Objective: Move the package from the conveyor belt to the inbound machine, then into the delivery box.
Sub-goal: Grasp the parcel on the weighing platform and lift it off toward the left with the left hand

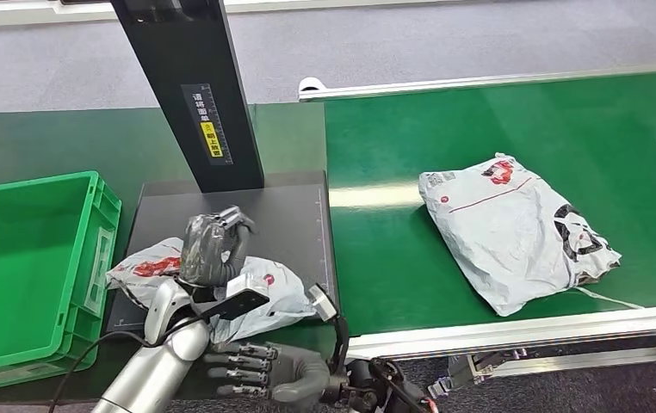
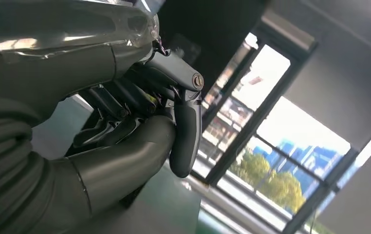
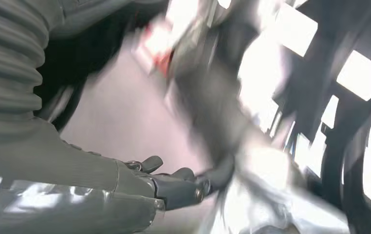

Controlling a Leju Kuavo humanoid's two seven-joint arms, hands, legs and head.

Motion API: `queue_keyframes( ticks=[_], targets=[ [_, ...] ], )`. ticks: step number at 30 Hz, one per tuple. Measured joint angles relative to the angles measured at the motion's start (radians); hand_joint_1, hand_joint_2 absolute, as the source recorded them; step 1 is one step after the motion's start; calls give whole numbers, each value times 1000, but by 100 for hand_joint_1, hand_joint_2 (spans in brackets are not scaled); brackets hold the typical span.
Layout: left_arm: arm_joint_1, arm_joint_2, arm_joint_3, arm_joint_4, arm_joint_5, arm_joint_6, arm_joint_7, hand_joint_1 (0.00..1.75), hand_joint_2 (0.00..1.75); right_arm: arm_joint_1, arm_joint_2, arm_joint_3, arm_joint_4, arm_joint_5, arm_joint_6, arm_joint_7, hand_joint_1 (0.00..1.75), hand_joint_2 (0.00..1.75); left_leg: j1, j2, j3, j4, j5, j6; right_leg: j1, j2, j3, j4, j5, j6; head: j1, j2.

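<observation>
At the bottom edge of the head view, the right hand (image 1: 260, 372) lies low with fingers spread, holding nothing. Just beyond it, the left hand (image 1: 211, 249) moves with fingers curled above a white package (image 1: 264, 292) lying on the dark scanner platform (image 1: 294, 224). A green crate (image 1: 15, 258) sits left. Farther right, another package (image 1: 514, 228) lies on the green conveyor belt (image 1: 376, 258).

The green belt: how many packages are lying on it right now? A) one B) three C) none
A: one white package lies on the green conveyor belt; the other package is on the dark plate of the inbound machine, beside the belt.
</observation>
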Motion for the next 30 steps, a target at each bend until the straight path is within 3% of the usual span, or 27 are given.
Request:
queue_keyframes(
  ticks=[3,4,7,11,14,18,21,25,30],
  targets=[
    [26,-2,40,-48,76,68,-44,34,175,-14,-70,-51,-73,303,-110,-169,0,175,0,0,0,0,0,0,0,0,0,0,0,0,0,0],
    [34,-3,53,-64,107,83,-58,0,175,-6,-94,-72,-113,389,-121,-198,0,175,0,0,0,0,0,0,0,0,0,0,0,0,0,0],
    [63,-2,93,-117,170,94,-71,0,175,62,-170,-154,-300,689,-256,-197,0,175,0,-1,0,0,0,0,0,-1,0,0,0,0,0,0],
    [149,2,145,-206,154,88,-38,0,175,162,-260,-330,-529,1023,-590,-48,0,175,-1,-1,-1,0,-1,0,-1,-1,-1,0,-1,1,0,0],
    [217,4,181,-268,136,90,-23,0,175,239,-326,-473,-668,1207,-745,66,0,175,-1,-3,-2,0,-2,1,-1,-3,-1,-1,-2,2,0,0],
    [267,-5,229,-316,123,118,-69,0,175,361,-382,-650,-822,1327,-792,114,0,175,-1,-5,-3,0,-2,1,-1,-4,0,-1,-2,2,0,0],
    [277,-66,325,-356,86,120,-186,0,175,422,-402,-737,-907,1356,-801,78,0,175,-1,-4,-2,0,-2,1,-1,-4,0,-1,-2,2,0,0],
    [280,-132,445,-396,86,121,-230,0,175,461,-445,-762,-988,1334,-731,-54,0,175,-1,-1,-1,0,-3,1,-1,-2,0,-1,-2,2,-1,0],
    [287,-151,496,-398,79,121,-211,0,175,377,-546,-733,-1002,1498,-769,-73,0,175,-1,1,-1,0,-2,1,-2,-1,1,-1,0,1,0,0]
  ],
)
